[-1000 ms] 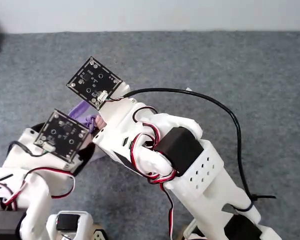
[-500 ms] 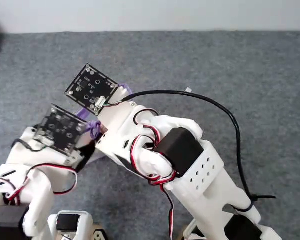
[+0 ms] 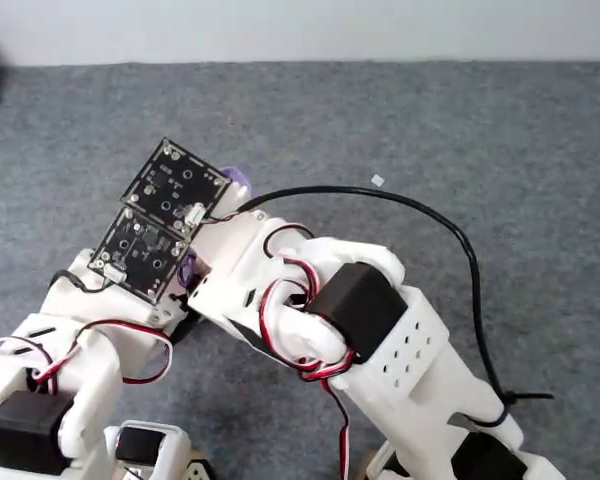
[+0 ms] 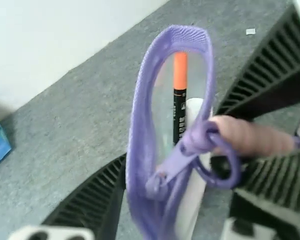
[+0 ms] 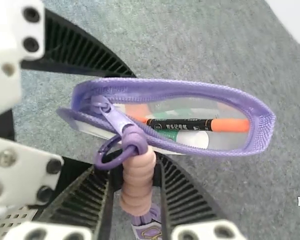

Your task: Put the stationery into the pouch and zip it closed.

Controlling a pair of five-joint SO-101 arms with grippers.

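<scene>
- The purple pouch [image 5: 190, 92] is held up off the grey carpet [image 3: 430, 120], with its open mouth turned so you can look right in.
- Inside the pouch I can see a pen with an orange end [image 5: 200, 123], something white [image 4: 195, 165] and a bit of green. So the things look packed, I think.
- The zip is wide open. Its slider and pull [image 5: 115, 125] sit at one end of the pouch.
- A pink bumpy charm [image 5: 136, 190] hangs from the pull.
- The right gripper [image 5: 136, 180] is just beside that end of the pouch, and its jaws are closed on the charm. I think it grabs there because the charm is fatter and easier to pinch than the tiny pull.
- The left gripper [image 5: 70, 112] is at the same end, with a black ribbed finger on each side of the pouch. Its jaws are still wide open around the cloth there.
- My guess is it will hold on so the pouch does not slide away when the zip gets tugged.
- The job left is the zipping: the pull must travel along the pouch to the far end.
- If the left gripper does not hold on, the whole pouch would just follow the pull.
</scene>
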